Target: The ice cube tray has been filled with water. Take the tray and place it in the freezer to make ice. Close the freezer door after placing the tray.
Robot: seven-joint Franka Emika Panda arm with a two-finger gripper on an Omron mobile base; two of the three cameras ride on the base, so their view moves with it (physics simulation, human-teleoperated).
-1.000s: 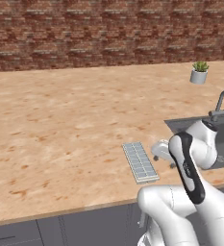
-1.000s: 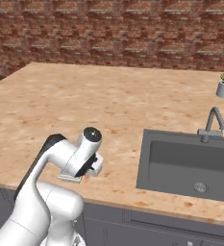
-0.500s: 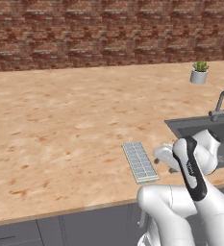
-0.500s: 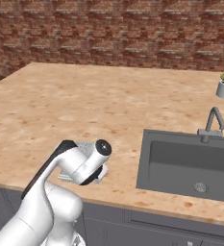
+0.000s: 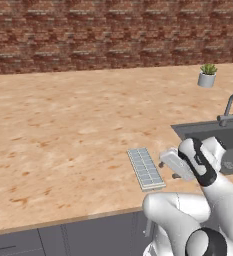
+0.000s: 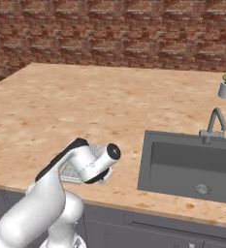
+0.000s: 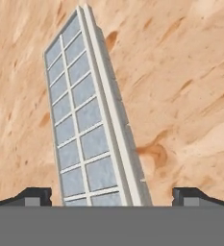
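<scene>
Item: ice cube tray (image 5: 145, 168), pale grey-white, two-column grid of cells, lying flat on the counter (image 5: 63, 130) near its front edge, well to the left of the sink (image 6: 192, 164) and untouched. Item: pincer (image 7: 111, 194), fingers spread as wide as they go, holding nothing; the near end of the tray sits between the two tips in the hand view. Change noted: over the last second the arm has bent forward and tilted its hand, which was already just beside the tray, on its sink side. Reading: approach stage, grasp not yet made; lifting, carrying to the freezer and shutting its door all remain. Also present: faucet (image 6: 212, 126) behind the sink; potted plant (image 5: 207, 76) beyond it.
</scene>
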